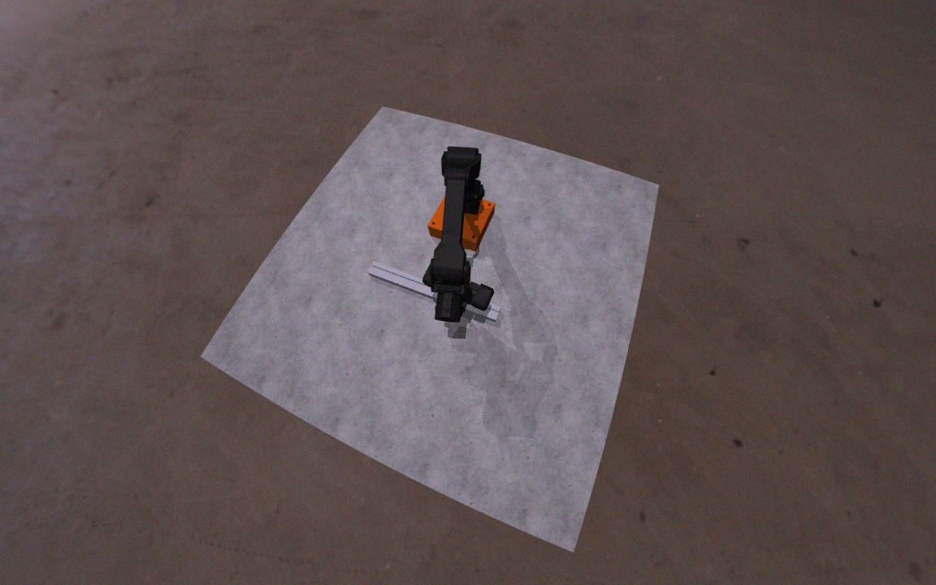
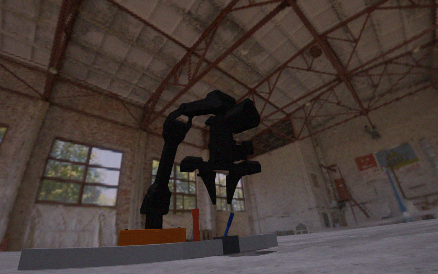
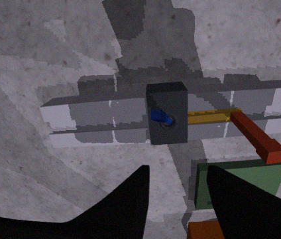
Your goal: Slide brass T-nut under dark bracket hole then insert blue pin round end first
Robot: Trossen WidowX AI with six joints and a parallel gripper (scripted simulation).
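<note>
The blue pin (image 2: 229,223) (image 3: 160,116) stands tilted in the hole of the dark bracket (image 2: 230,245) (image 3: 168,99), its upper part leaning clear of the bracket. The brass T-nut (image 3: 208,117) lies in the slot of the aluminum rail (image 1: 398,278) (image 2: 121,256) (image 3: 130,113) and runs under the bracket. Its orange-red handle (image 2: 195,225) (image 3: 253,134) sticks up beside the bracket. My gripper (image 2: 221,203) (image 3: 177,172) is open and empty, above the pin in the exterior view. The pin's lower end is hidden in the bracket.
The green tray lies beside the rail, partly behind a finger in the wrist view; no pin shows in its visible part. The orange base (image 1: 482,222) (image 2: 152,236) (image 3: 205,230) of the arm stands beyond the tray.
</note>
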